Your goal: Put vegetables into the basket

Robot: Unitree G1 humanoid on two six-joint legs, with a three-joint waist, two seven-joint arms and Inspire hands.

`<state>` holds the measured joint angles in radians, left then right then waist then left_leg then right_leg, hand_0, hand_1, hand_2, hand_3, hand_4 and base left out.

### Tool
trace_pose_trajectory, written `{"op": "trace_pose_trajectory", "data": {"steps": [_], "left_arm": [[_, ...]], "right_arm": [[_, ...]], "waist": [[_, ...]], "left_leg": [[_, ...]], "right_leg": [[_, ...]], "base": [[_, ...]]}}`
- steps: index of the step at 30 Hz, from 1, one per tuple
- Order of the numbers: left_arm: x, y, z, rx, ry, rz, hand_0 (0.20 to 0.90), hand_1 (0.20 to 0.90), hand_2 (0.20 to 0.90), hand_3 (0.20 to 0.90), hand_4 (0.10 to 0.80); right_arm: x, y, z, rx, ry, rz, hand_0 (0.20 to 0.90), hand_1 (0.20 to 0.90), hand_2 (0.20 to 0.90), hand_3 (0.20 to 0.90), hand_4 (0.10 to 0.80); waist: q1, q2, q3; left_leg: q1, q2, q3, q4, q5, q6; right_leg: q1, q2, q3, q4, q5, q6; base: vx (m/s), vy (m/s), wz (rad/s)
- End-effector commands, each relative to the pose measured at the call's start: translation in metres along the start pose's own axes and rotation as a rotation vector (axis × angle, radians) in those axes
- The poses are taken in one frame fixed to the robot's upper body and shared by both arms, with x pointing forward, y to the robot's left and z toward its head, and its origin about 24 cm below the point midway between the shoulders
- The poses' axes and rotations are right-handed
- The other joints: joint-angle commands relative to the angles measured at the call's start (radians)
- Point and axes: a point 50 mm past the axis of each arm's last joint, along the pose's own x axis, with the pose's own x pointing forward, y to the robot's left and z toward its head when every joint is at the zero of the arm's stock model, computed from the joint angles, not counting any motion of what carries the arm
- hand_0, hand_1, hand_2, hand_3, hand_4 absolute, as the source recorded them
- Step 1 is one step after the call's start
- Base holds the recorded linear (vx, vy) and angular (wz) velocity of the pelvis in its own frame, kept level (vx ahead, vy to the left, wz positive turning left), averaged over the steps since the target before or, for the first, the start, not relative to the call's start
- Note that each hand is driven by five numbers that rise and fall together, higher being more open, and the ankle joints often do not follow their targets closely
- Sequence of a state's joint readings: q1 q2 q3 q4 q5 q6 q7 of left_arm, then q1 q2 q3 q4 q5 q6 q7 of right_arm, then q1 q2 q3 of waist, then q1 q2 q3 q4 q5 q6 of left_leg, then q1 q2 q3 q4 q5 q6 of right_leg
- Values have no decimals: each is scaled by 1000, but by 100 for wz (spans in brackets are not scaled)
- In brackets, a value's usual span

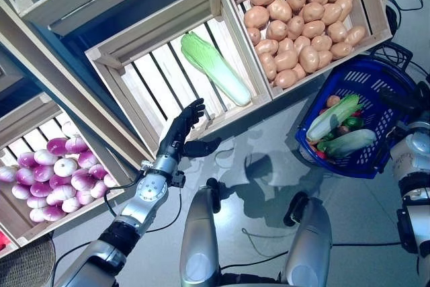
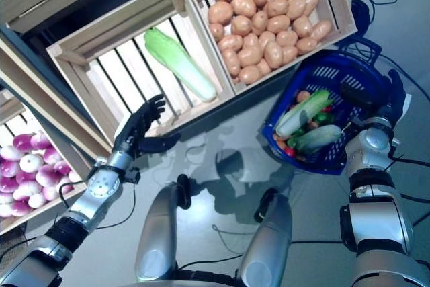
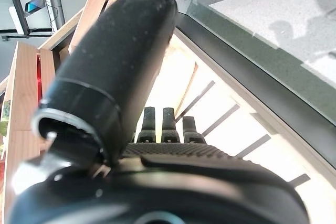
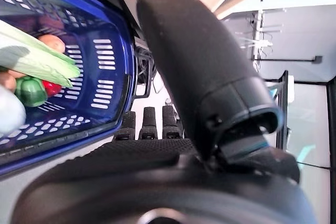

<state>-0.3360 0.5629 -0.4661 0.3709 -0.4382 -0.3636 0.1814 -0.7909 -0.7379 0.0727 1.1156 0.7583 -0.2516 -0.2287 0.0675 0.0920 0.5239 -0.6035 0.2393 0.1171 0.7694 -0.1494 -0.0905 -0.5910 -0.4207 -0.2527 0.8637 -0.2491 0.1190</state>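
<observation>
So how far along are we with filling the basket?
The blue basket, beside the right hand, already holds two cabbages plus peppers. Nothing is in hand: the left hand hangs open before the crate holding one cabbage. That cabbage, potatoes and turnips are left.

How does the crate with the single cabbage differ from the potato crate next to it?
The cabbage crate holds one long green napa cabbage on mostly bare slats; the potato crate is piled with brown potatoes. The robot's open left hand is at the cabbage crate's front edge, while the potato crate sits nearer the blue basket. Both are tilted slatted wooden crates.
</observation>
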Motion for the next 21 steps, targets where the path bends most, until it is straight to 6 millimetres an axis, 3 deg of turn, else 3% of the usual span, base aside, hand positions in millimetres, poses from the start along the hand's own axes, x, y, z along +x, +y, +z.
{"op": "trace_pose_trajectory", "data": {"steps": [1, 5, 9, 11, 12, 14, 21], "left_arm": [[10, 9, 45, -38, -255, 21, 900, 900, 900, 900, 800], [8, 11, 45, -14, -265, 13, 900, 900, 900, 900, 800], [8, 22, 58, 183, -374, 123, 900, 900, 900, 900, 800], [19, 43, 84, 432, -476, 243, 900, 900, 900, 900, 800], [19, 43, 84, 435, -477, 244, 900, 900, 900, 900, 800], [32, 72, 113, 625, -510, 343, 900, 900, 900, 900, 800], [53, 112, 153, 862, -515, 453, 900, 900, 900, 900, 800]], "right_arm": [[13, -12, 63, 96, -215, -9, 900, 900, 900, 900, 800], [14, -12, 67, 95, -230, 32, 900, 900, 900, 900, 800], [14, -7, 68, 76, -220, 89, 900, 900, 900, 900, 800], [13, -7, 59, 74, -200, 90, 900, 900, 900, 900, 800], [13, -7, 59, 76, -200, 89, 900, 900, 900, 900, 800], [12, -8, 52, 78, -178, 85, 900, 900, 900, 900, 800], [15, 4, 59, 69, -162, 127, 900, 900, 900, 900, 800]], "waist": [[1, -14, -15], [3, -15, -24], [2, -22, -36], [-2, -25, -44], [-1, -26, -44], [-12, -26, -54], [-46, -23, -59]], "left_leg": [[61, 41, -35, 74, -166, -23], [63, 40, -32, 68, -167, -24], [69, 41, -26, 49, -160, -28], [76, 41, -20, 35, -154, -31], [77, 41, -19, 34, -153, -31], [81, 46, -11, 23, -148, -38], [67, 54, 8, 10, -139, -54]], "right_leg": [[54, -8, 21, 15, -14, -28], [48, -11, 18, 16, -12, -24], [45, -8, 25, 7, -10, -20], [42, -7, 30, 4, -10, -15], [41, -8, 30, 4, -10, -15], [37, -5, 38, 1, -10, -9], [5, 5, 72, -2, -10, -1]], "base": [[0, 0, 0], [0, 0, 0], [35, 38, 0], [45, 44, -1], [48, 46, 0], [56, 62, 0], [38, 86, -4]]}}
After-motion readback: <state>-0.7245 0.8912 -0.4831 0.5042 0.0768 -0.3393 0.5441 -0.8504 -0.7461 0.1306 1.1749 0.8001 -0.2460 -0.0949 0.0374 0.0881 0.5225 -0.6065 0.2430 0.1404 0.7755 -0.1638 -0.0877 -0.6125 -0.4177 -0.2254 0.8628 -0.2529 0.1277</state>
